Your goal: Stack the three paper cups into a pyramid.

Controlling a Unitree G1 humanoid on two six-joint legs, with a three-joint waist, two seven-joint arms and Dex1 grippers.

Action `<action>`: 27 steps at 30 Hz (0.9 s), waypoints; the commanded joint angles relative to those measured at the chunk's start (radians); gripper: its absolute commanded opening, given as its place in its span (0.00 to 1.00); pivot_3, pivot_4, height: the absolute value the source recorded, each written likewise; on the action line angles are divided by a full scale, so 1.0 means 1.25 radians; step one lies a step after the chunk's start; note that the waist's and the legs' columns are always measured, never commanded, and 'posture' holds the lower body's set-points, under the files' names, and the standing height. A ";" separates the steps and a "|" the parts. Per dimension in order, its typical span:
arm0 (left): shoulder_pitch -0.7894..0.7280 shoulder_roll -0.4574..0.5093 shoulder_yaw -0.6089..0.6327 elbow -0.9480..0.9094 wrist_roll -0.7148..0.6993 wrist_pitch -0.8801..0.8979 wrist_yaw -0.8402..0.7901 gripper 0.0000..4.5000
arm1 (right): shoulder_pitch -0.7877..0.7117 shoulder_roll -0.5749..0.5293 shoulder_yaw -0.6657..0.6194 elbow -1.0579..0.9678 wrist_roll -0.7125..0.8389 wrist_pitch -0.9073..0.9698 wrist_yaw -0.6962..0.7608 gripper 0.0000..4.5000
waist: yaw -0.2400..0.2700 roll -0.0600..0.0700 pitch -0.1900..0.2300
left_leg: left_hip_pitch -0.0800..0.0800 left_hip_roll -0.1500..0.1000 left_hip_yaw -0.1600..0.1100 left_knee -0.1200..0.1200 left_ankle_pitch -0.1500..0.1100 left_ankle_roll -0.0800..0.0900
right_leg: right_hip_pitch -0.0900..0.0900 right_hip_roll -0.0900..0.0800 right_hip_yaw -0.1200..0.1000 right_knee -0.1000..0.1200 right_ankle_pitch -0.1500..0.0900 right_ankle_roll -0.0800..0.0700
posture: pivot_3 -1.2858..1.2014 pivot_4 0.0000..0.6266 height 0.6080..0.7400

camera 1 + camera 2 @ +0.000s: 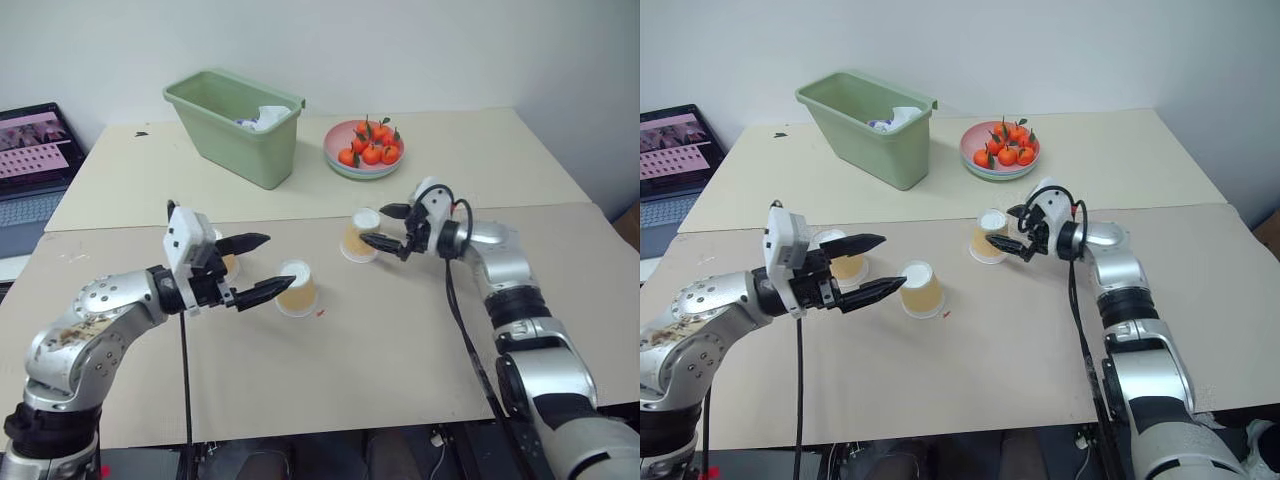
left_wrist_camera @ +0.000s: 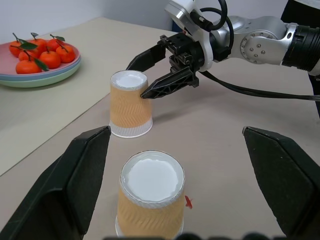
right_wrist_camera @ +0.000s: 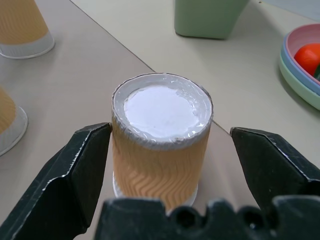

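Left gripper [image 1: 254, 268]: lower left of the left eye view, black fingers spread wide, holding nothing
Middle cup [image 1: 297, 287]: upside down on the tan table [image 1: 380, 350], centre of frame, just beside the lower fingertip of the left gripper
Left cup [image 1: 228, 260]: upside down, partly hidden behind the left gripper
Right cup [image 1: 359, 235]: upside down, right of centre, at the fingertips of the right gripper [image 1: 385, 226]
Right gripper: jaws apart, one finger on each side of the right cup, not clamped on it
Green bin [image 1: 236, 124]: upper middle, white scrap inside
Pink plate [image 1: 343, 137]: upper right of centre, heaped with oranges [image 1: 374, 146]
Laptop [image 1: 32, 160]: left edge, screen lit

Left wrist view: middle cup low at centre between the two spread fingers; right cup beyond it, the right gripper reaching around its top

Right wrist view: right cup at centre between the open fingers, a gap on each side; two other cups at the left edge
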 commanded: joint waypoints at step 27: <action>0.308 -0.074 0.164 -0.089 -0.008 -0.041 0.129 1.00 | 0.183 -0.069 0.074 -0.444 0.123 0.196 0.245 0.61 | 0.006 0.001 -0.001 | 0.008 0.006 0.005 0.001 -0.003 0.004 | 0.006 0.005 0.002 0.000 0.002 -0.004 | 0.52 0.24 0.90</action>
